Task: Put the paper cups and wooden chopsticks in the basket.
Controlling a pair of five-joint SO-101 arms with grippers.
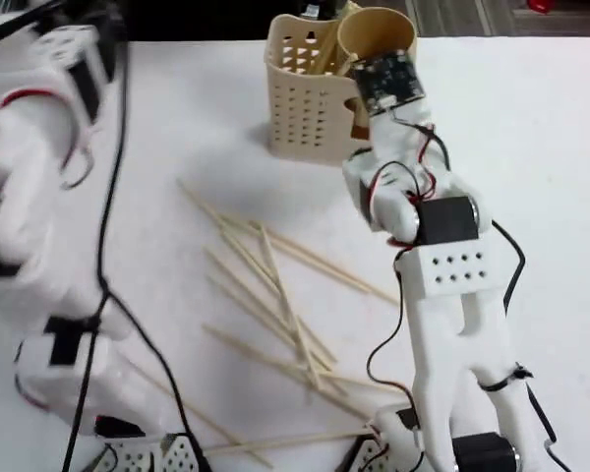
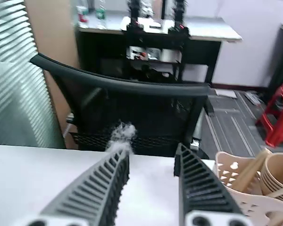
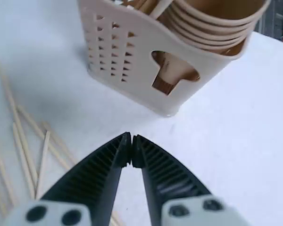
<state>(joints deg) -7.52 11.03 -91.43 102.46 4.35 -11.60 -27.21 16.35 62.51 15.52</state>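
The cream perforated basket (image 1: 305,98) stands at the table's far side with stacked paper cups (image 1: 377,34) and a few chopsticks in it. Several wooden chopsticks (image 1: 275,295) lie scattered on the white table in front of it. My right arm (image 1: 442,246) stretches toward the basket's near right corner. My right gripper (image 3: 131,142) is shut and empty, just above the table in front of the basket (image 3: 132,56) and cups (image 3: 212,23). My left gripper (image 2: 151,157) is open and empty, held high and level at the table's left, with the basket (image 2: 240,197) off to its side.
A black mesh chair (image 2: 132,113) stands behind the table's far edge. A black cable (image 1: 108,226) runs along the left arm (image 1: 39,197). Bare tabletop (image 1: 531,128) lies to the right of the basket.
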